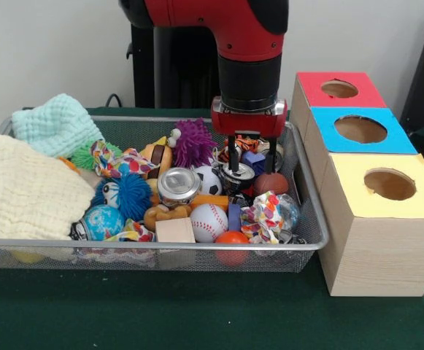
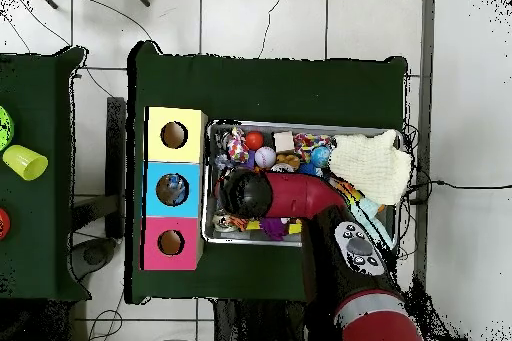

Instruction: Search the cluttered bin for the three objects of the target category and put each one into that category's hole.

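My gripper [image 1: 250, 168] hangs low in the right part of the wire bin [image 1: 310, 219], open, its two fingers spread either side of a blue-purple block. I cannot tell whether they touch it. Around it lie a soccer ball [image 1: 209, 179], a brown ball [image 1: 271, 183], a baseball [image 1: 209, 221], an orange ball [image 1: 232, 238] and a lidded jar [image 1: 179, 186]. The red box [image 1: 339, 89], blue box [image 1: 360, 129] and yellow box [image 1: 389, 184] each have a round hole. In the overhead view the arm [image 2: 270, 195] hides the gripper.
A cream cloth [image 1: 22, 193] and a teal cloth [image 1: 55, 124] fill the bin's left end. A blue fuzzy ball [image 1: 128, 193], a purple spiky ball [image 1: 193, 142], a wooden block [image 1: 175, 230] and crumpled paper [image 1: 266, 215] crowd the middle. Something shows inside the blue box's hole [image 2: 172, 189].
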Action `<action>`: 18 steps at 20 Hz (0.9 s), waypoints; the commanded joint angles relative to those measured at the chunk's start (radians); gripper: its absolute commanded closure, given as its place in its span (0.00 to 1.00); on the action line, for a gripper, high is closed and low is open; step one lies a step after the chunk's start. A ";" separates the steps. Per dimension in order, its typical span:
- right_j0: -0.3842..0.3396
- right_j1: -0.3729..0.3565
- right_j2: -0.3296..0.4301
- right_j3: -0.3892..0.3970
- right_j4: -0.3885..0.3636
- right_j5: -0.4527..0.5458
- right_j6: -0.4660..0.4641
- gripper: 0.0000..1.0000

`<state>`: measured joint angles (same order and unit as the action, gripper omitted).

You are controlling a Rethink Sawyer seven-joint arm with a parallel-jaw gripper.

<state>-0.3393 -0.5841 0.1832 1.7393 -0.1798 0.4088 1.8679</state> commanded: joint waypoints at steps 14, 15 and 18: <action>0.049 0.045 0.043 -0.035 -0.025 -0.016 0.058 0.00; 0.054 0.056 0.036 -0.043 -0.028 -0.023 0.062 0.00; 0.065 0.079 0.019 -0.054 -0.036 -0.044 0.070 0.00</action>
<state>-0.2817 -0.5822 0.1957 1.7372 -0.1800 0.4088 1.8679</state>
